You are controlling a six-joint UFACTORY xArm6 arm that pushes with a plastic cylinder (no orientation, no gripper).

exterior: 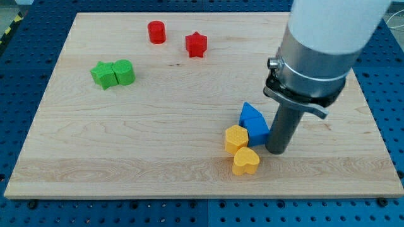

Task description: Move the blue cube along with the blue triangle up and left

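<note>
The blue cube [257, 131] and the blue triangle [250, 113] sit touching each other right of the board's centre, the triangle just above and left of the cube. My tip [276, 151] rests on the board right against the cube's right side, slightly below it. A yellow hexagon block [236, 137] touches the cube's left side, and a yellow heart block [245, 161] lies just below it.
A red cylinder [156, 31] and a red star [196, 44] stand near the view's top. Two green blocks [113, 74] sit together at the upper left. The wooden board [126, 151] ends in blue perforated table on all sides.
</note>
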